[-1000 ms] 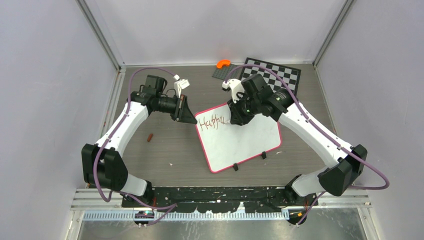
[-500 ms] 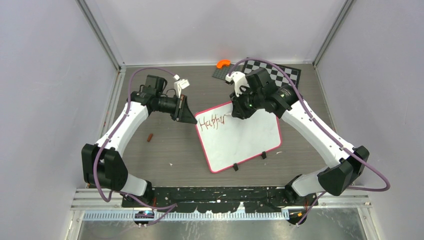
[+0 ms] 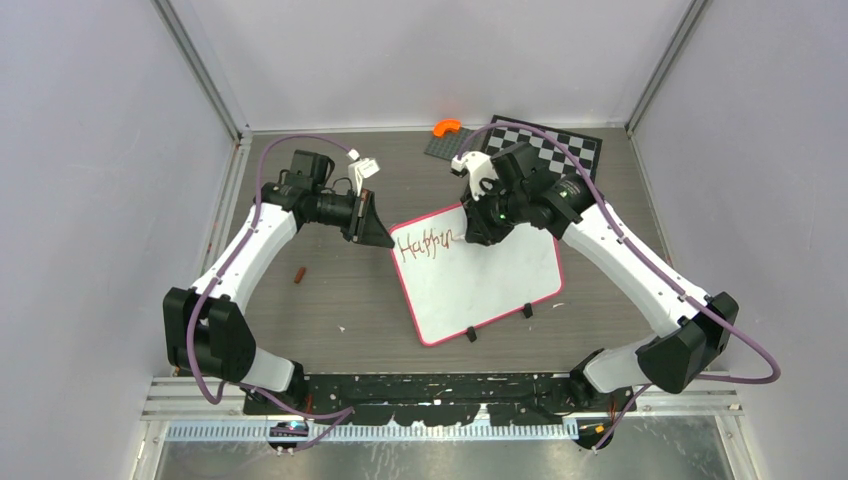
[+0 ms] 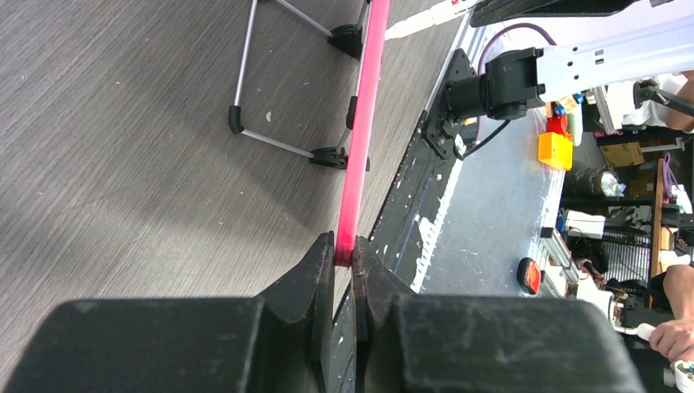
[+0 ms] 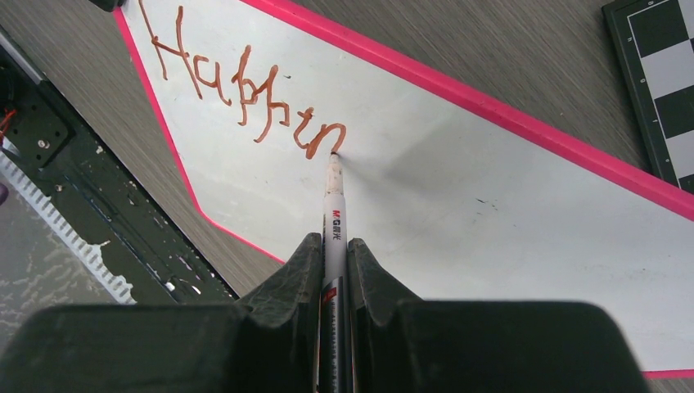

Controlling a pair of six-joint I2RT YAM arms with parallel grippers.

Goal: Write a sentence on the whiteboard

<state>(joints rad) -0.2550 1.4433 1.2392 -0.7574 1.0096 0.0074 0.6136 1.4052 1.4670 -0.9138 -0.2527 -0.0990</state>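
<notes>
Right wrist view: found sentence [image 5: 245, 94] lengthened to "Happin" within the last second on whiteboard [image 5: 458, 188] propped up on its stand legs, marker [image 5: 334, 221] clenched in right fingers [image 5: 299, 278], left fingers [image 4: 315, 278] grasping pink frame [image 4: 360, 139]; judged mostly unwritten.

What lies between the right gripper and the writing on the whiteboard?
Only the marker the right gripper holds, tip on the writing, seen in right wrist view.

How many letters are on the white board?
6: red-brown marker letters, one row on the pink-framed white board, H through n, ending at the white marker.
</notes>
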